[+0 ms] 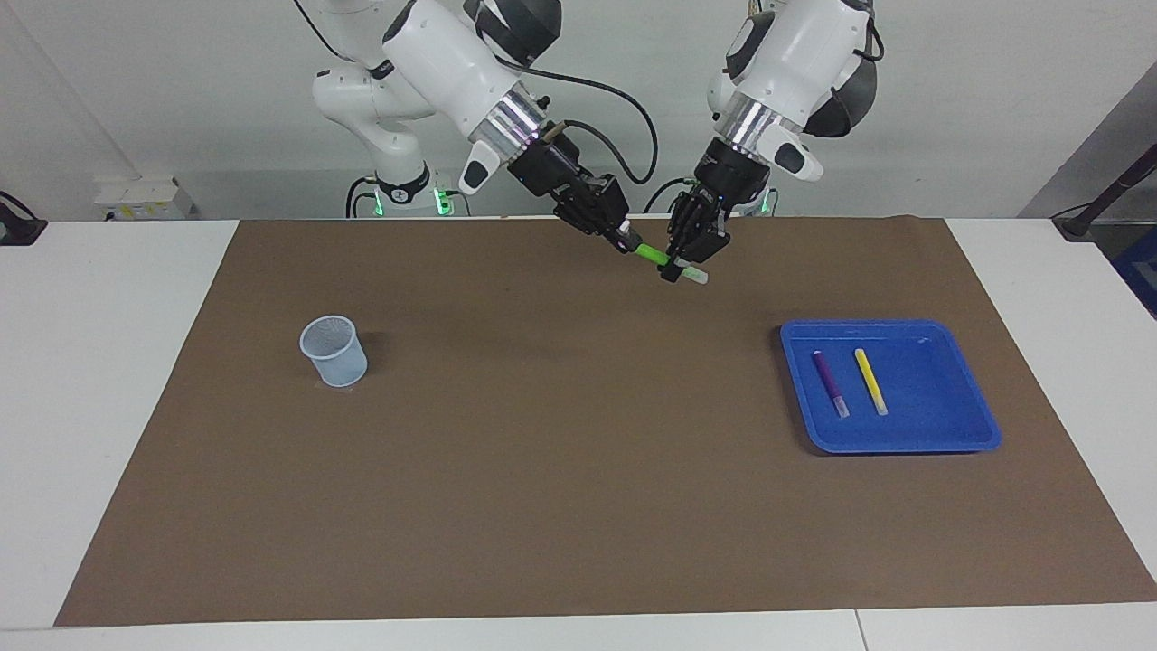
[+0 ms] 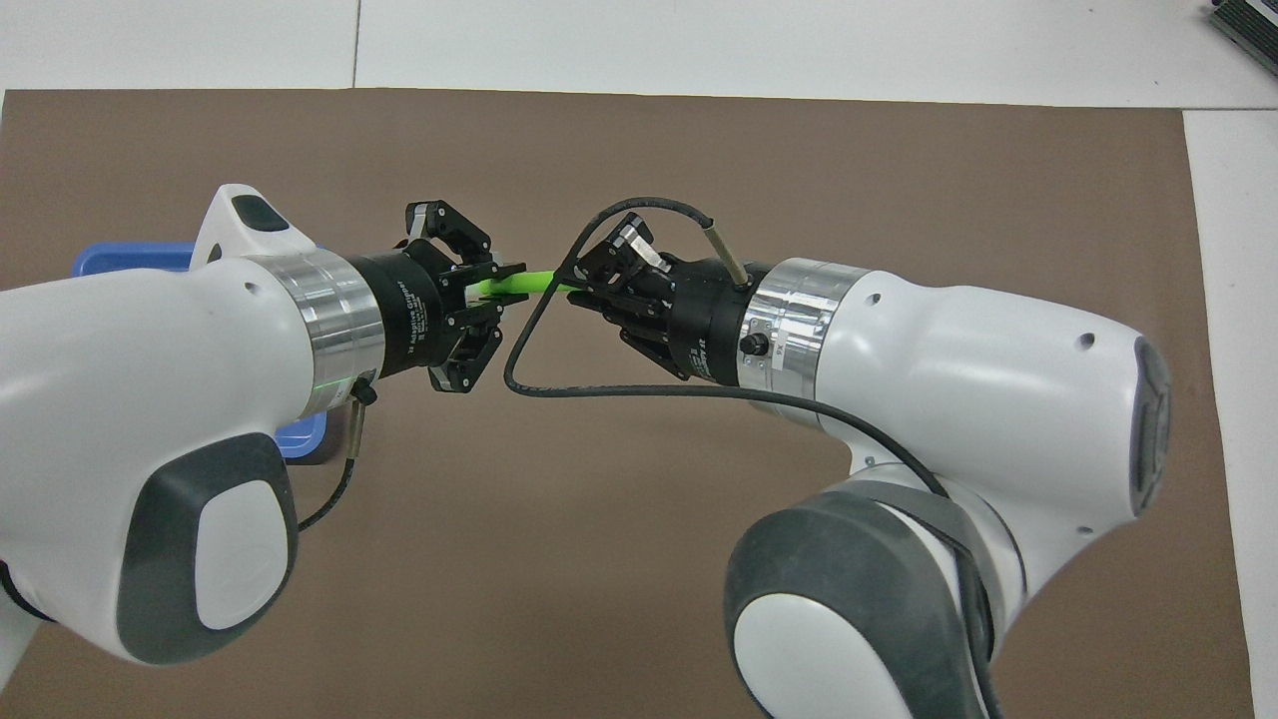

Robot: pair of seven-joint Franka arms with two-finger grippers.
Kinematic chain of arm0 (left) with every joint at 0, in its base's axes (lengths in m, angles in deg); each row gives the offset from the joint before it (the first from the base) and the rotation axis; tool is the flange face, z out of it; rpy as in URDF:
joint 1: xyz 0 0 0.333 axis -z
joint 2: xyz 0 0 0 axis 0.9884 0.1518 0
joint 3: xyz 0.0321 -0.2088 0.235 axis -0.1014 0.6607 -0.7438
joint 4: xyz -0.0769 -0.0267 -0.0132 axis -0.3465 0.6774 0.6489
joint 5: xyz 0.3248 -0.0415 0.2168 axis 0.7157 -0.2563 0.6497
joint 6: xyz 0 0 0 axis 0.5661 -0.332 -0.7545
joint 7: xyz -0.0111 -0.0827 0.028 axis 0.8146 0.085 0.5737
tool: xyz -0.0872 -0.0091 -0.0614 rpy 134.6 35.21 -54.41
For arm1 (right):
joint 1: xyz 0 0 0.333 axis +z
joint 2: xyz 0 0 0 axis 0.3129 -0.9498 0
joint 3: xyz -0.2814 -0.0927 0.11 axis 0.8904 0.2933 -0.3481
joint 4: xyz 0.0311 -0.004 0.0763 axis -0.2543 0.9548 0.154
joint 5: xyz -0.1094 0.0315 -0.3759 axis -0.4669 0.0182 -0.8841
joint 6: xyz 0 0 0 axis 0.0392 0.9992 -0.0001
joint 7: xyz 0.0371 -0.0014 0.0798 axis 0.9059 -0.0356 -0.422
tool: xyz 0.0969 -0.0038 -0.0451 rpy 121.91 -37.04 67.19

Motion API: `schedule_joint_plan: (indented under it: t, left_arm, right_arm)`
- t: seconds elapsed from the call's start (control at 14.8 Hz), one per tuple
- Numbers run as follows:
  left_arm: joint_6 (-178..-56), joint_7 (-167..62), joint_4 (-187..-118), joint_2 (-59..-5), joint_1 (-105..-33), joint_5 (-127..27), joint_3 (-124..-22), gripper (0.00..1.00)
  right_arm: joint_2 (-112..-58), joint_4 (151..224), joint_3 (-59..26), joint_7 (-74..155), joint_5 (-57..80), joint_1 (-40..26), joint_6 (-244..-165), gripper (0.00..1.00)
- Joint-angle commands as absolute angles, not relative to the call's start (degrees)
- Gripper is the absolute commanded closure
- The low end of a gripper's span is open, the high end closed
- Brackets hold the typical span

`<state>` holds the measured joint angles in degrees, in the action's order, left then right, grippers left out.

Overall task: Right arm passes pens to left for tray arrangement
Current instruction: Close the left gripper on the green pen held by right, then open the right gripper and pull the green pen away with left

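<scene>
In the facing view, the surface [image 1: 117,407] fills the lower part of the frame under a brown mat [image 1: 560,470]. At the right of the frame, just below its middle, the blue tray [image 1: 940,434] lies on the mat with the purple pen [image 1: 828,380] and the yellow pen [image 1: 870,378] side by side inside it, apart from each other, pale ends toward the bottom of the frame. At the left of the frame, at about the same height, a pale blue mesh cup [image 1: 333,351] stands upright.

Higher, in the upper middle of the frame, both tools meet in the air over the mat's top edge. The green pen [image 1: 653,256] runs between them, slanting down toward the right. The right tool [image 1: 622,240], coming from the upper left, is clamped on the pen's upper end. The left tool [image 1: 676,268], coming from the upper right, has its fingers pinched together on the pen near its pale lower end, which pokes out past them.

In the overhead view the pen [image 2: 534,283] bridges the two tools in the centre, and a corner of the tray [image 2: 130,258] peeks out at the left edge.
</scene>
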<state>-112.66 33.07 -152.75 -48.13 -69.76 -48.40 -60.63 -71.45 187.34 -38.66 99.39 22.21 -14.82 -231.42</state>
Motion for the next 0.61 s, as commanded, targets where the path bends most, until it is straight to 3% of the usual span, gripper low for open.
schedule_joint_plan:
  t: [0.0,0.2,0.34,0.54]
  left_arm:
    - [-109.4,31.9,-153.2,-48.9,-69.4,-49.1,-60.8,1.0]
    - [-109.2,30.6,-153.2,-48.9,-69.1,-49.0,-60.8,1.0]
    - [-109.1,30.6,-153.2,-48.9,-69.0,-49.0,-60.8,1.0]
    - [-109.0,30.7,-153.1,-48.9,-68.9,-49.0,-60.8,1.0]
  right_arm:
    - [-70.7,187.7,-38.5,98.9,23.5,-15.1,-232.7,1.0]
    - [-70.8,187.7,-38.5,99.2,23.5,-15.5,-232.0,1.0]
    - [-70.7,187.6,-38.5,99.8,23.5,-15.6,-232.2,0.01]
    - [-70.7,187.6,-38.3,99.2,23.5,-15.8,-232.1,0.0]
